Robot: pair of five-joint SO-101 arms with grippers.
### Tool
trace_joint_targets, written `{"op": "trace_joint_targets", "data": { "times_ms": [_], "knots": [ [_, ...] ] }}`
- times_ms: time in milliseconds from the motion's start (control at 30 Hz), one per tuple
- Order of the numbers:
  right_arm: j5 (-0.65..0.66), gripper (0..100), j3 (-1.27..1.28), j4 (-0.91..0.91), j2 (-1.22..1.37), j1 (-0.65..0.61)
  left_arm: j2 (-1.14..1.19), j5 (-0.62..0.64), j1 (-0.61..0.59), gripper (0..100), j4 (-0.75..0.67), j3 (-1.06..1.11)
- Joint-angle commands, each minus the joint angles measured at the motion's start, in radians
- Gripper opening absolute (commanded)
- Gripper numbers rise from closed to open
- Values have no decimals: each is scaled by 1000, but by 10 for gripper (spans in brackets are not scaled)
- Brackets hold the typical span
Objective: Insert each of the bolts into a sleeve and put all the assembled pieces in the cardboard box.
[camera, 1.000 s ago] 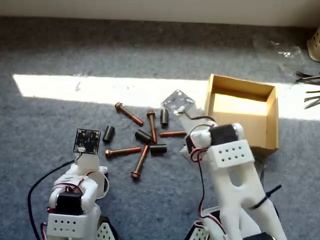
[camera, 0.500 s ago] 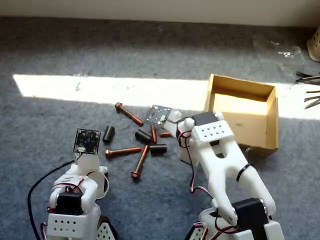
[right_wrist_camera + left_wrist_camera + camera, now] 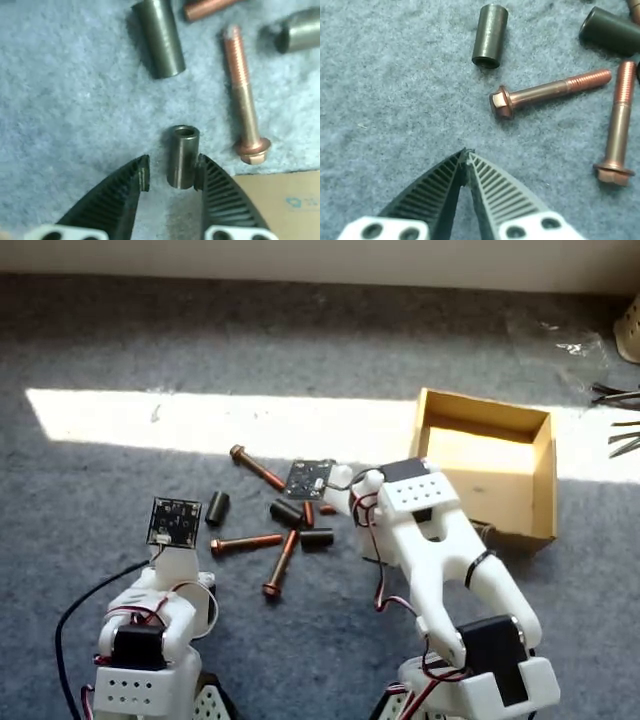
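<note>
A bolt (image 3: 244,102) crowds one side of the sleeve (image 3: 182,156). Bare carpet (image 3: 65,100) lies on the other; the box (image 3: 280,200) stands near.

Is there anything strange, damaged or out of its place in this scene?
Nothing stands out. The bolts and sleeves lie loose on the carpet beside the intact cardboard box, none joined yet. One sleeve sits between the fingers of the open right gripper.

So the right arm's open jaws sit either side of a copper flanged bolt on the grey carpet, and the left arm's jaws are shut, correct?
Not quite. The right wrist view shows a short dark cylindrical metal sleeve between the right arm's open jaws on the grey carpet; the copper flanged bolt lies beside it, outside them. The left arm's jaws are shut.
</note>
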Motion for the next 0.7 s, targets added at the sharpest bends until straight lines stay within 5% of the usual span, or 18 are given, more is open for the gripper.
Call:
{"op": "trace_joint_targets", "data": {
  "times_ms": [0, 467, 667],
  "knots": [
    [11, 177, -36, -59, 10, 13, -2, -6, -12, 7, 0, 22],
    [15, 195, -7, -62, 71, 42, -2, -8, -12, 7, 0, 22],
    [11, 195, 104, -203, 68, 39, -2, -8, -12, 7, 0, 22]
  ]
}}
